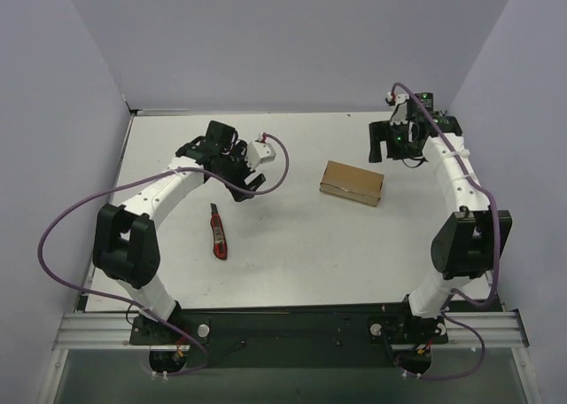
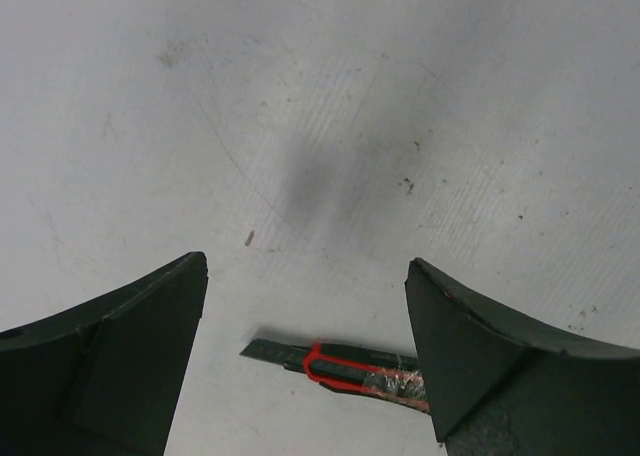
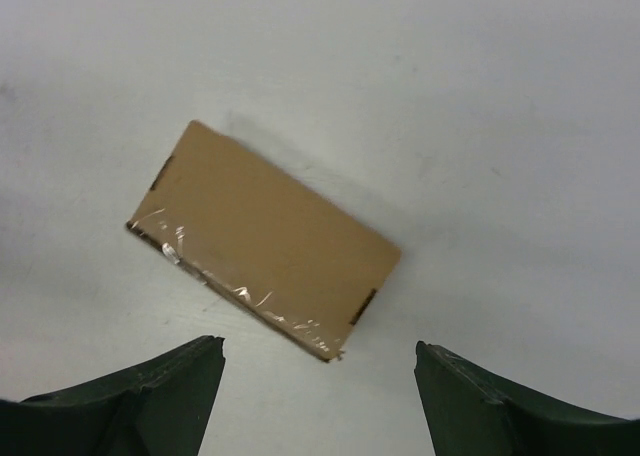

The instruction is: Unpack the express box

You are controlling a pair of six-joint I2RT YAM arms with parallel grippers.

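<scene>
Brown cardboard marks the express box [image 1: 352,182] in the top view. It lies flat on the white table [image 1: 292,253], right of centre, with its flaps down and its top closed. A slim red-and-black utility knife [image 1: 217,232] lies well apart from it on the left side of the table. The left gripper [image 1: 251,182] hangs over the table just beyond the knife, touching neither knife nor box. The right gripper [image 1: 390,143] hangs near the far right corner, a little past the box and clear of it.

In the left wrist view, the left gripper [image 2: 305,266] has its jaws spread wide with nothing between them. Below lies scuffed table [image 2: 350,126], and the knife [image 2: 345,368] shows low in the frame, its blade end pointing left, ungrasped.

In the right wrist view, the right gripper [image 3: 318,344] is also wide apart and empty. The box [image 3: 265,236] lies skewed beneath it, clear tape glinting along its near edge and the seam unbroken.

By my judgement the unpacking has not yet begun. The box is sealed, the knife untouched, and neither pincer holds anything. What is left looks like everything: taking up the knife, steadying the box, slitting the tape, folding back the flaps and lifting out whatever is inside, which cannot be seen.
</scene>
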